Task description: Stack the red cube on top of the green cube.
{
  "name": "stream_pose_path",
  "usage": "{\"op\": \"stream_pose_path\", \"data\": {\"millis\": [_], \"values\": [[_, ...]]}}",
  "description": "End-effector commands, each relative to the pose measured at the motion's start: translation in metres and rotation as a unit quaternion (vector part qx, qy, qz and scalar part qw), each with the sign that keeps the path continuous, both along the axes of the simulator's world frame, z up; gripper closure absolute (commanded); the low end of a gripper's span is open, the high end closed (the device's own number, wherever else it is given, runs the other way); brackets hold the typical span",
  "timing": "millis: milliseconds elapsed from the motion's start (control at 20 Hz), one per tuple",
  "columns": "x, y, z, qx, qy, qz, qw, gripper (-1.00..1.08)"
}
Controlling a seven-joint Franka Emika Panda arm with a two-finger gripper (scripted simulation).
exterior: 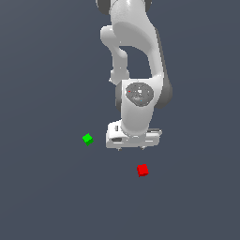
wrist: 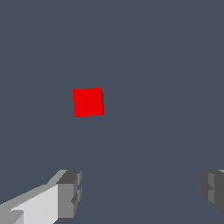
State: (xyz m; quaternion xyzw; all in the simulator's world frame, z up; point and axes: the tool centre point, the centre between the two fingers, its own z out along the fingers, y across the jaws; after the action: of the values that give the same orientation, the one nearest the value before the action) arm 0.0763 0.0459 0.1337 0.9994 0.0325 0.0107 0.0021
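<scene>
Red cube [exterior: 143,170], small, solid bright red, sits alone on the dark grey table [exterior: 42,197] | claw [exterior: 131,148] spread wide, empty, above it, lining up a pick | small bright green cube [exterior: 87,138] waits well apart, exterior view's left.

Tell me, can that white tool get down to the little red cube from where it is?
Probably yes. The tool is open, and the red cube sits alone on bare floor with nothing around it. The green cube lies well off to the side.
</scene>
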Motion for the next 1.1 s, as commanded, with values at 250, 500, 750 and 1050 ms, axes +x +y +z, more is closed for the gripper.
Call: {"op": "stream_pose_path", "data": {"millis": [250,500,750,1050], "values": [[0.03,0.03,-0.034,0.001,0.006,0.021,0.9998,-0.92],[0.044,0.044,-0.049,0.001,0.008,0.031,0.9995,-0.92],[0.053,0.053,-0.058,0.001,0.01,0.037,0.9993,-0.92],[0.058,0.058,-0.063,0.001,0.011,0.041,0.9991,-0.92]]}}
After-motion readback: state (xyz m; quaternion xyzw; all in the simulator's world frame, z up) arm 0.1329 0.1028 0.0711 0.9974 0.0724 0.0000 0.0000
